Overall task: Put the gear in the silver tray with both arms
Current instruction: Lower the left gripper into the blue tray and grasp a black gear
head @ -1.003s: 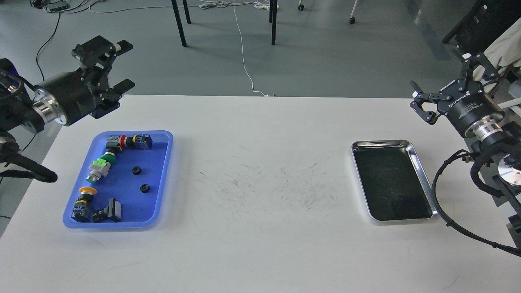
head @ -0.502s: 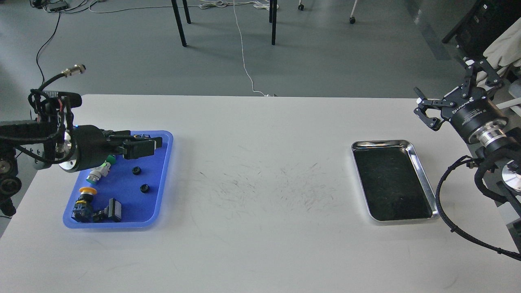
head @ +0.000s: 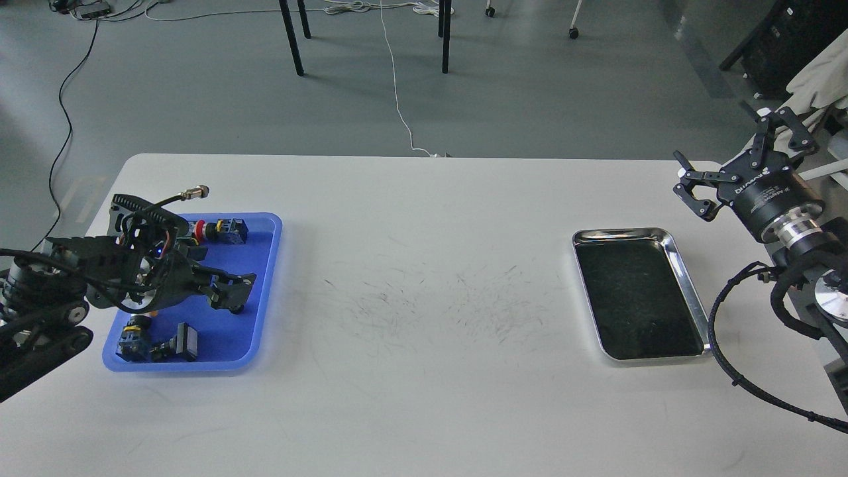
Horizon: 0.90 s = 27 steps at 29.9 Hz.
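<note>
Reaching into the blue tray (head: pixel 265 228) for a small black gear (head: pixel 236 307), the left end effector (head: pixel 232 291) hovered, fingers spread. The right end effector (head: pixel 695 192) waited open beyond the empty silver tray (head: pixel 682 278), far right of the blue tray.

A white table (head: pixel 424 344) with rounded corners carries two trays lying flat and directly on its top. Its middle is marked with a scatter of fine dark scratches (head: pixel 437 308). To the left of those scratches lies a blue plastic tray (head: pixel 265 278), holding several small push-button parts. To the right of the scratches, well apart from the blue one, lies the silver tray (head: pixel 682 285), its polished rim bright and its bottom dark and bare. Beyond the table's far edge a grey floor (head: pixel 530 93) shows, with a white cable (head: pixel 397 99) running across it.
</note>
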### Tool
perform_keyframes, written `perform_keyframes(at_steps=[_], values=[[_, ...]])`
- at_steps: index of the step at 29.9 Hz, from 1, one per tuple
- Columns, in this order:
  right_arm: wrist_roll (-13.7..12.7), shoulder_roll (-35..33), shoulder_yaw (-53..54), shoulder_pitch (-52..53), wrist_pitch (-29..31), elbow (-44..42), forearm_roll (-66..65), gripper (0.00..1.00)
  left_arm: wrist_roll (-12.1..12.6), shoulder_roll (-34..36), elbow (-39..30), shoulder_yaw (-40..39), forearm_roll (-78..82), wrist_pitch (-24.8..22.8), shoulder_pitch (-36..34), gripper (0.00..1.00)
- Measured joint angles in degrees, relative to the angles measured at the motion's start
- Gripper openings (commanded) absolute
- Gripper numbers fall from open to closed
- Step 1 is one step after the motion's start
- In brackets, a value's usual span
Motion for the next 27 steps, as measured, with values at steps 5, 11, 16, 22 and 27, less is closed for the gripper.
perform_keyframes(at_steps=[5,11,16,22,27], values=[[0.0,0.0,0.0,-0.6,0.0,0.0,0.0,0.99,-3.5,-1.4,5.0,2.3,1.6,4.8,-0.1,0.95],[0.1,0.0,0.0,-0.7,-0.3,0.0,-0.1,0.99,-7.7,-3.3,10.7,2.8,3.4,7.4,-0.2,0.94],[0.1,0.0,0.0,-0.8,-0.3,-0.1,-0.1,0.99,-8.9,-4.7,13.8,2.8,3.4,8.6,-0.3,0.94],[0.1,0.0,0.0,-0.8,-0.3,-0.1,-0.1,0.99,-9.1,-5.7,15.6,2.9,3.4,8.7,-0.9,0.91],[0.1,0.0,0.0,-0.8,-0.3,-0.1,-0.1,0.99,-9.0,-6.3,17.1,3.1,3.5,8.7,-1.1,0.87]])
